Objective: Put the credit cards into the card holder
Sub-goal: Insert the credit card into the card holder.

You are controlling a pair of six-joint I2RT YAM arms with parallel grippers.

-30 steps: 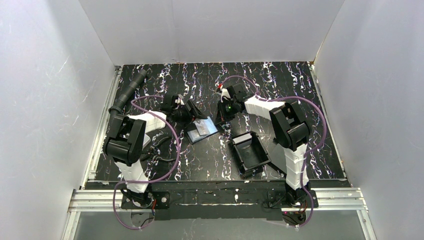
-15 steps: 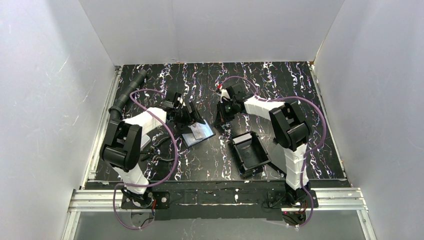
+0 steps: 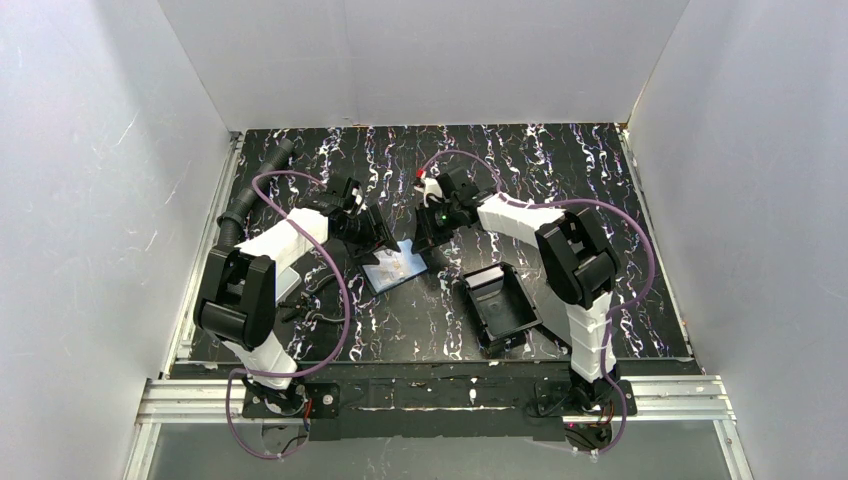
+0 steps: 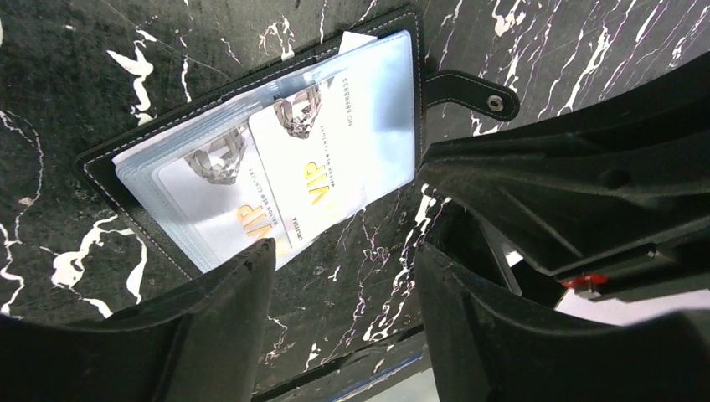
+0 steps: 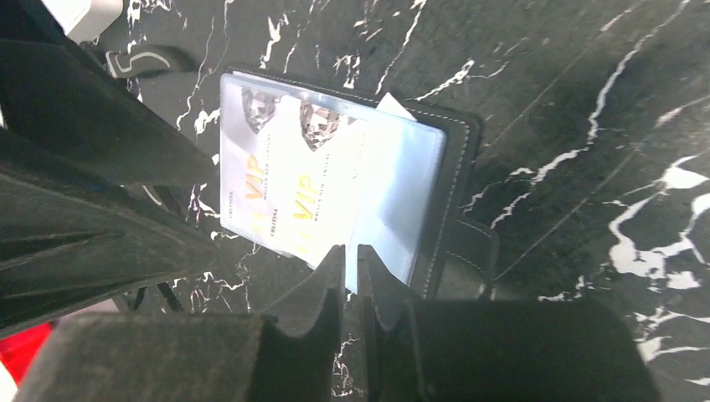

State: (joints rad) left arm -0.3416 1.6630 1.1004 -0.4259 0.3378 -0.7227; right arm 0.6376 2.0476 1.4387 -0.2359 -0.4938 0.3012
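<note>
A black, white-veined table (image 3: 600, 180) fills the floor of a white-walled booth, and both arms reach out over its middle. The left arm (image 3: 275, 235) and the right arm (image 3: 530, 220) lean in toward each other, so the two grippers come close together. Behind the right gripper (image 3: 425, 235), back toward that arm's base, a black tray (image 3: 500, 308) with a raised rim sits on the table, apart from it. The card holder (image 3: 395, 266) lies flat and open between the two grippers, just in front of the tips of both. From the left wrist, the left gripper (image 4: 343, 260) has its jaws spread wide with only table between them, gripping nothing, and the card holder (image 4: 381, 117) lies just beyond its fingertips. From the right wrist, the right gripper (image 5: 352, 260) has its jaws almost together with a thin slit left, and its tips sit at the near edge of the holder's clear sleeve. I cannot tell whether they pinch that edge. Two pale cards marked VIP in gold, one card (image 4: 314, 167) overlapping the other card (image 4: 222, 201), lie on the sleeves. The snap strap (image 4: 473, 88) sticks out from the holder's side nearest the left gripper's right finger. A small white slip (image 4: 356, 40) pokes out at the far corner.
</note>
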